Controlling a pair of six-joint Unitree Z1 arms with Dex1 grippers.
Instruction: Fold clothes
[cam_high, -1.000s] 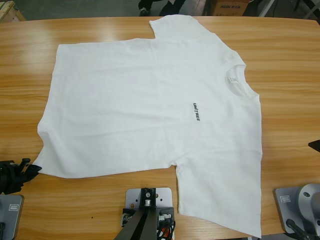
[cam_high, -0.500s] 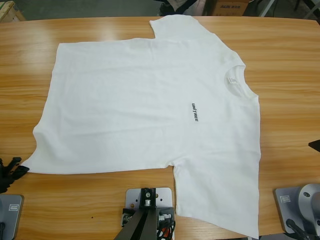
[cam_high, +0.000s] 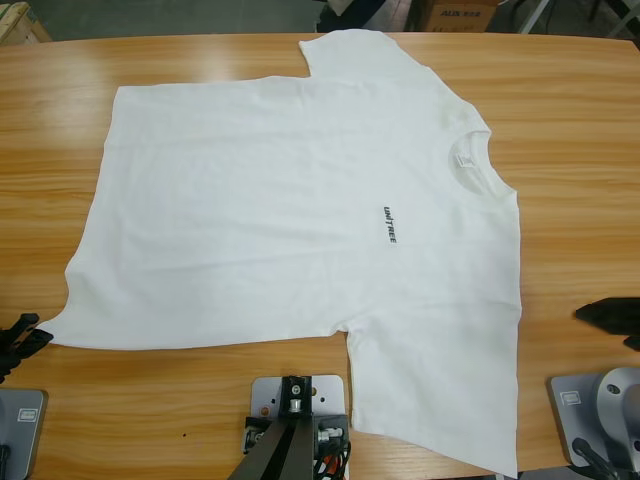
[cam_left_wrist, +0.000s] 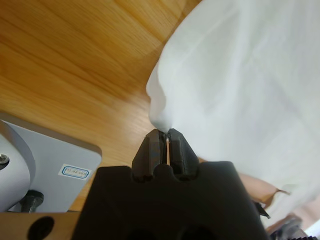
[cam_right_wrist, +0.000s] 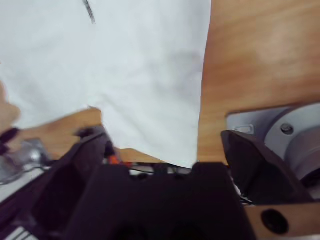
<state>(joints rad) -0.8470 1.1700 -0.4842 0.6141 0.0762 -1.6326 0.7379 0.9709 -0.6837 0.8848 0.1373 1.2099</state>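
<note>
White T-shirt (cam_high: 300, 220) lies flat (chest lettering up) on the wooden desk (cam_high: 580, 150) — left pincer (cam_left_wrist: 164, 137) pinches its hem corner, right pincer (cam_right_wrist: 165, 150) gapes wide, holding nothing.

T-shirt (cam_high: 300, 220) flat on table (cam_high: 580, 150), left end effector (cam_left_wrist: 164, 137) at hem corner

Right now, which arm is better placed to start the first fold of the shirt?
Probably the left: its end effector is already shut on the T-shirt hem corner. The right end effector is open, off the cloth.
</note>
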